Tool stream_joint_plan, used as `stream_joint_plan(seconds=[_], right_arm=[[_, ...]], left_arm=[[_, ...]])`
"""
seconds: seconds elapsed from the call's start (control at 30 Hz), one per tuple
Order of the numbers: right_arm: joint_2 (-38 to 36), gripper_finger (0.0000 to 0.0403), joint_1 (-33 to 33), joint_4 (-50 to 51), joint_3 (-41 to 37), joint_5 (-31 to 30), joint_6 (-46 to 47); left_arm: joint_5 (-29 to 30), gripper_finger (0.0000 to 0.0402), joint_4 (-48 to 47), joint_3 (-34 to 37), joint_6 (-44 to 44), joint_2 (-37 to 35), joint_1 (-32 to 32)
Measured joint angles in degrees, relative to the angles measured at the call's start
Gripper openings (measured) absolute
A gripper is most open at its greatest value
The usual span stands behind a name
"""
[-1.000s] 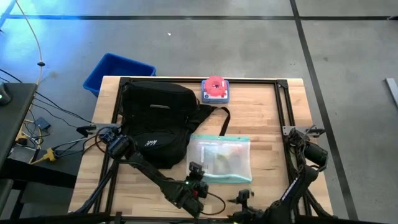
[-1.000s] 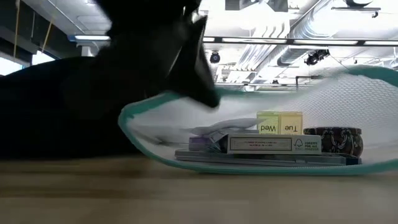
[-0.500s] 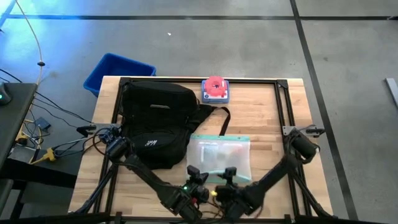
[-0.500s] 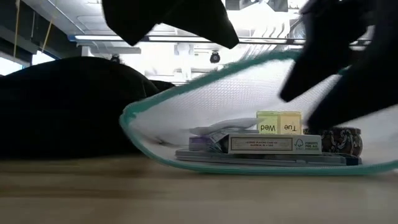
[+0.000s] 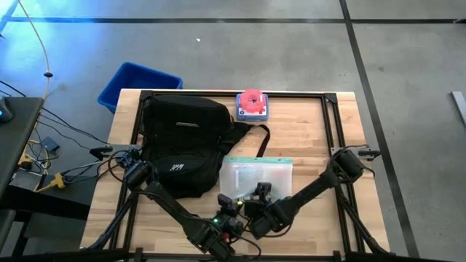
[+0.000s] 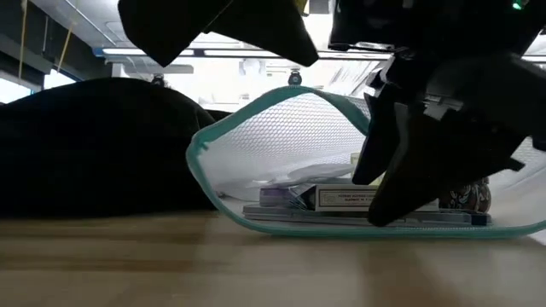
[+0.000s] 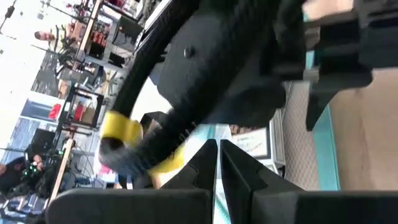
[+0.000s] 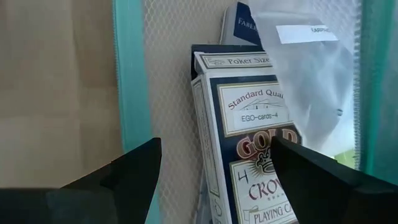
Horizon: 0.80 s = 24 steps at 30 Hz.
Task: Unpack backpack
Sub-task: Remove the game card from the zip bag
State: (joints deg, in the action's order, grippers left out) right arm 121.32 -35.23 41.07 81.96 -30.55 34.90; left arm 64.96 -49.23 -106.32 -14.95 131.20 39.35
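The black backpack (image 5: 182,145) lies on the table's left half. To its right, a white mesh pouch with a teal edge (image 5: 256,182) lies open, holding a playing-card box (image 8: 255,143), another box and a patterned tin (image 6: 467,194). My left gripper (image 5: 231,202) is shut at the pouch's near edge. My right gripper (image 5: 257,195) is open and points into the pouch mouth, its fingers on either side of the card box (image 6: 341,198), apart from it. My left gripper (image 7: 217,149) is just above the pouch's upper layer at its teal edge (image 6: 290,92), not holding it, and comes at it at a low slant from the near side. That edge stands lifted in an arch, while the lower layer stays on the table. The left wrist view shows only a pale sliver between the fingers.
A red round item on a blue base (image 5: 252,104) stands at the far edge. The blue bin (image 5: 138,84) sits on the floor beyond the table's far left corner. Bare wood lies to the right of the pouch and along the near edge.
My right arm has swung in from the table's near right corner to the pouch and now points into its mouth. My left gripper has risen, and the pouch's upper layer now stands in a taller, narrower arch. The backpack has not moved.
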Motion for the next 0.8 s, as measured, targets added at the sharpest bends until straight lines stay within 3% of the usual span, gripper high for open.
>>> stream_joint_plan(seconds=[0.2,0.33,0.47,0.6,0.8], right_arm=[[0.2,0.0286,-4.2,-0.1,3.7,4.5,-4.2],[0.3,0.0286,-6.7,0.0,5.6,3.6,-6.7],[0.3,0.0286,-6.4,0.9,5.3,1.9,-1.0],[0.3,0.0286,-5.2,1.0,5.4,4.4,9.8],[0.3,0.0289,-4.2,0.0,6.4,10.3,11.8]], left_arm=[[-1.1,0.0,-2.2,0.6,-3.0,-0.1,-0.9],[-2.0,0.0,-2.1,0.6,-3.0,-0.1,-1.1],[-2.2,0.0,-2.2,0.6,-3.1,-0.1,-1.1],[-3.0,0.0,-2.2,0.6,-3.4,-0.1,-1.1],[-3.1,0.0,-2.2,0.6,-3.5,-0.1,-1.1]])
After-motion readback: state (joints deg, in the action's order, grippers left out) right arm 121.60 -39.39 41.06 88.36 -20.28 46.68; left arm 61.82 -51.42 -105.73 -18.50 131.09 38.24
